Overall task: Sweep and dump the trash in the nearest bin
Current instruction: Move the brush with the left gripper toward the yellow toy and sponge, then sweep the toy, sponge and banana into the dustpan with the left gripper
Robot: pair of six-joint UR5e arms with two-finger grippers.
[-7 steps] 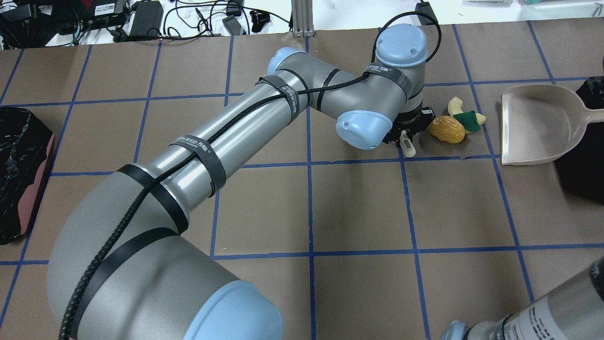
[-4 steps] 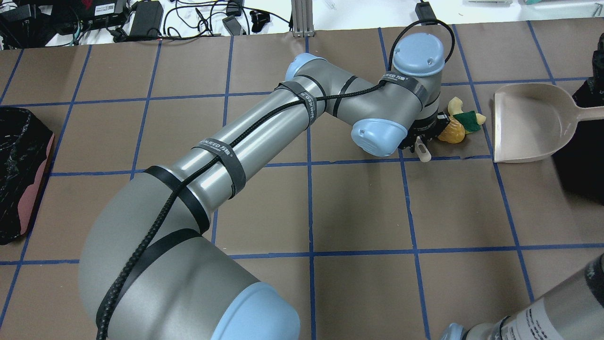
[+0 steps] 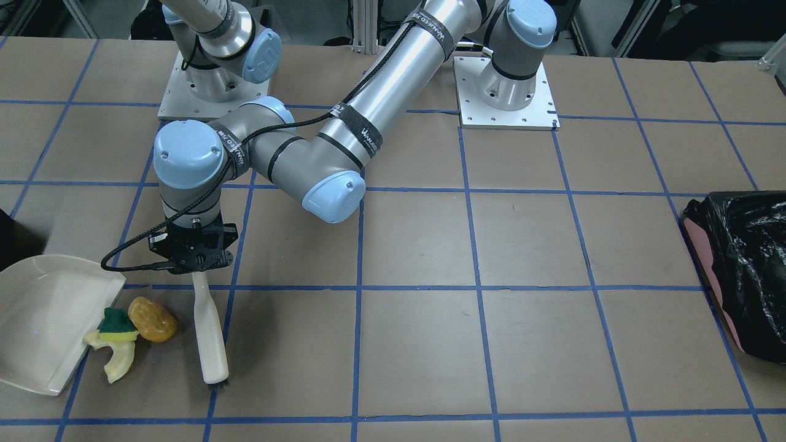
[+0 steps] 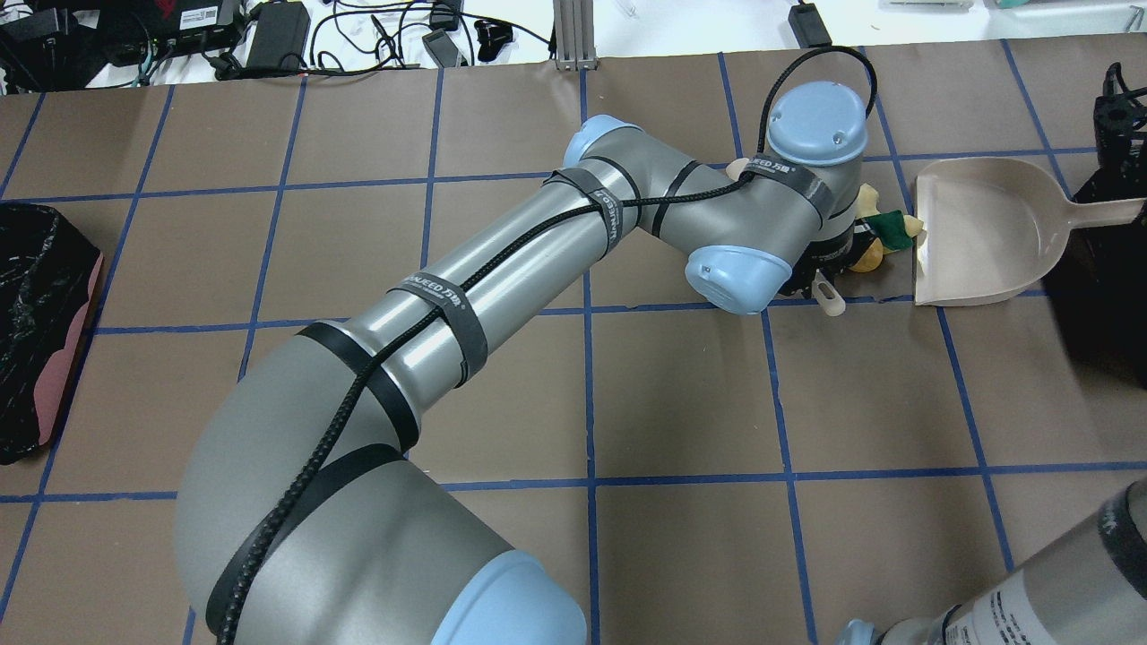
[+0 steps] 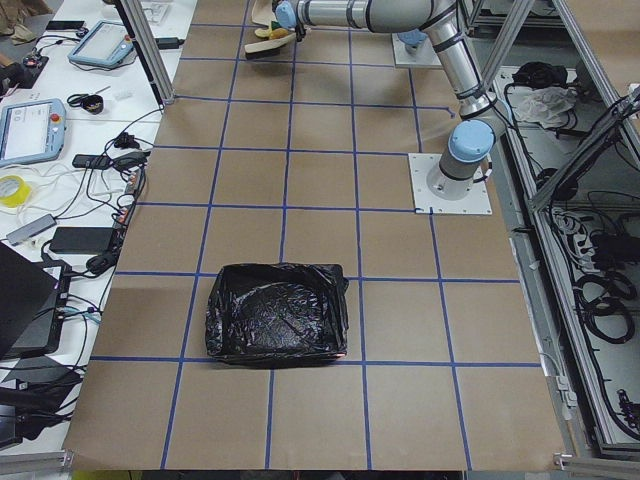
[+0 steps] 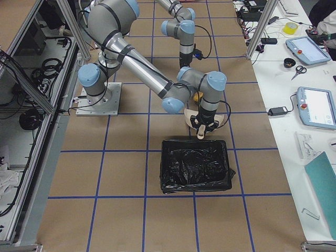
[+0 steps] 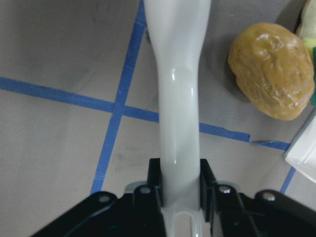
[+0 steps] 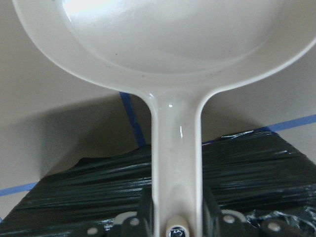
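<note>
Front view, nearest edge first. The brush (image 3: 209, 331) lies low over the desk (image 3: 466, 344). It is smooth, glossy cream plastic with a dark bristle end towards the operators. Its long axis runs near to far, about parallel to the dustpan lip.

The left tool (image 3: 195, 261) is clamped on the handle's far end. The wrist view shows both black fingers (image 7: 156, 185) pressed to the handle.

Just beside the brush, not touching it, is the lump (image 3: 152, 319). It is orange-yellow, waxy and wrinkled, and it leans on the sponge (image 3: 115, 324). The sponge is a green-topped yellow block resting at the lip of the dustpan (image 3: 43, 307).

The crescent (image 3: 120, 362) is pale yellow. One end is tucked under the sponge and the other curves towards the near edge.

The dustpan is a shallow beige scoop with its mouth facing the trash and its handle pointing away, to the robot's right. The right tool (image 8: 176, 207) grips that handle above a bin (image 6: 195, 165) lined with crinkled black plastic.

A second bin (image 3: 746, 270) sits well apart at the desk's other end.

The desk is matte brown paper with a blue tape grid. Beyond it are the robot's arm bases.
</note>
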